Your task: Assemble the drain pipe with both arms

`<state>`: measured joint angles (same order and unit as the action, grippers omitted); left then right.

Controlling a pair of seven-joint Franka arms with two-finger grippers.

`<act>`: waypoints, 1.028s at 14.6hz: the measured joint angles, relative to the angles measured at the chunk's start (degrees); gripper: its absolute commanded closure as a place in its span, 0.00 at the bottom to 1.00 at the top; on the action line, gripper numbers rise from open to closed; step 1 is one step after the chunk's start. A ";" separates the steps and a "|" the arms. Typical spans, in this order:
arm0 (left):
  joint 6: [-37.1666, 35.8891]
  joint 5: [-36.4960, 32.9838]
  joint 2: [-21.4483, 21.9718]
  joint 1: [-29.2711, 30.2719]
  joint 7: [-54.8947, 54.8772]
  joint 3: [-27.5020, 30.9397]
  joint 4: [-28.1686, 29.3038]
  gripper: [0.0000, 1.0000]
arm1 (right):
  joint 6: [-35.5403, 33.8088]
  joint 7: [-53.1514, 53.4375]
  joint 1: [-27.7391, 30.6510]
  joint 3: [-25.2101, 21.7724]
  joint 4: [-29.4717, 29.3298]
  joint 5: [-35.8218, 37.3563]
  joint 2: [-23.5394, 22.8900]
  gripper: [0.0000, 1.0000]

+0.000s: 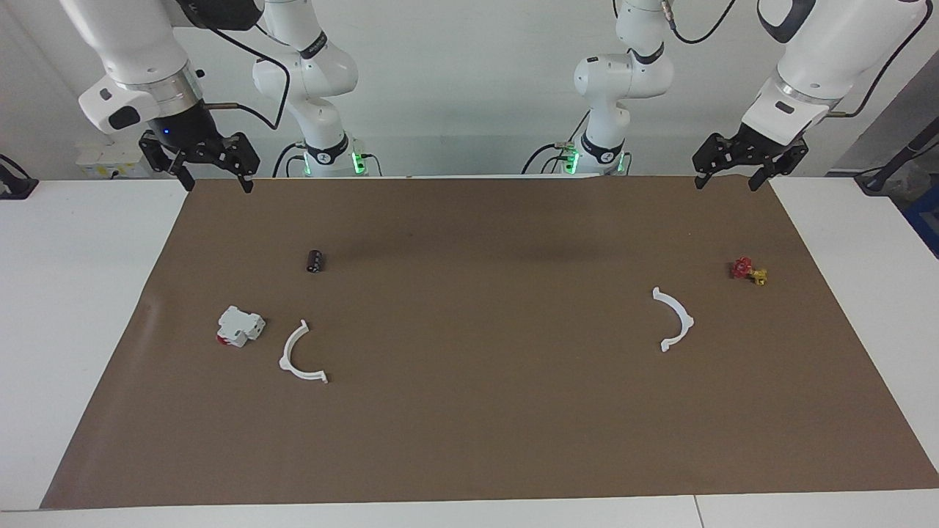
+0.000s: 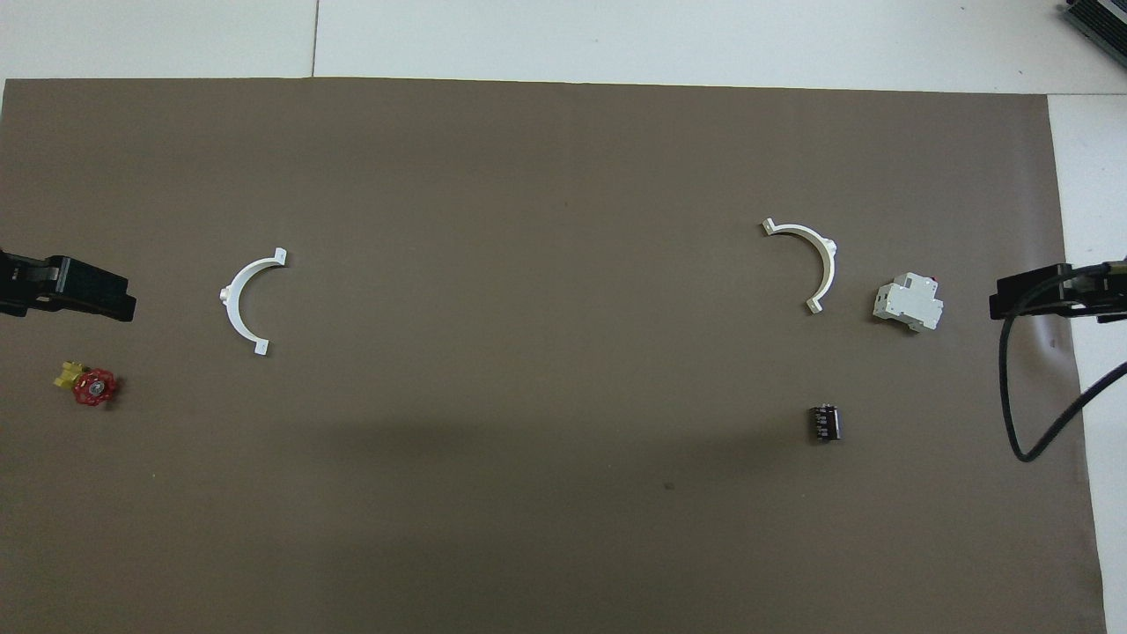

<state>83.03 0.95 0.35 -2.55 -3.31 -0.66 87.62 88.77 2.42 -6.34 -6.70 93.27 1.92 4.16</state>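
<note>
The drain pipe lies as two separate white half-ring arcs on the brown mat (image 1: 469, 440). One arc (image 1: 288, 346) (image 2: 828, 264) is toward the right arm's end, beside the white blocky part. The other arc (image 1: 687, 315) (image 2: 232, 291) is toward the left arm's end. My right gripper (image 1: 216, 183) (image 2: 1030, 295) hangs open and empty above the mat's right end. My left gripper (image 1: 726, 182) (image 2: 88, 295) hangs open and empty above the mat's left end. Both arms wait, well apart from the arcs.
A white blocky part with a red end (image 1: 240, 326) (image 2: 907, 304) lies beside the right-end arc. A small black cylinder (image 1: 315, 260) (image 2: 825, 423) lies nearer to the robots. A red and yellow valve piece (image 1: 748, 271) (image 2: 88, 386) lies near the left-end arc. A black cable (image 2: 1012, 396) hangs by the right gripper.
</note>
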 measured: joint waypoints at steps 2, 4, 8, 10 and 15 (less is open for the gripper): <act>0.00 0.00 0.00 0.00 0.00 0.00 0.00 0.00 | 0.00 0.00 -0.02 0.00 0.01 0.00 0.00 0.00; 0.00 0.00 0.00 0.00 0.00 0.00 0.00 0.00 | 0.01 0.00 -0.03 0.01 0.02 0.00 0.01 0.00; 0.00 0.00 0.00 0.00 0.00 0.00 0.00 0.00 | 4.61 -3.81 -0.11 0.20 1.49 -0.03 -0.72 0.00; 0.00 0.00 0.00 0.00 0.00 0.00 0.00 0.00 | 9.76 -8.70 -0.14 0.23 2.76 -1.45 -3.48 0.00; 0.00 0.00 0.01 0.00 0.01 0.00 0.01 0.00 | 27.65 -26.00 -0.22 0.35 3.61 -4.50 -17.84 0.00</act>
<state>83.03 0.95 0.35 -2.55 -3.31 -0.66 87.63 116.42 -23.58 -6.56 -6.34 96.89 -2.59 -13.68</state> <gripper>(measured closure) 0.000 0.000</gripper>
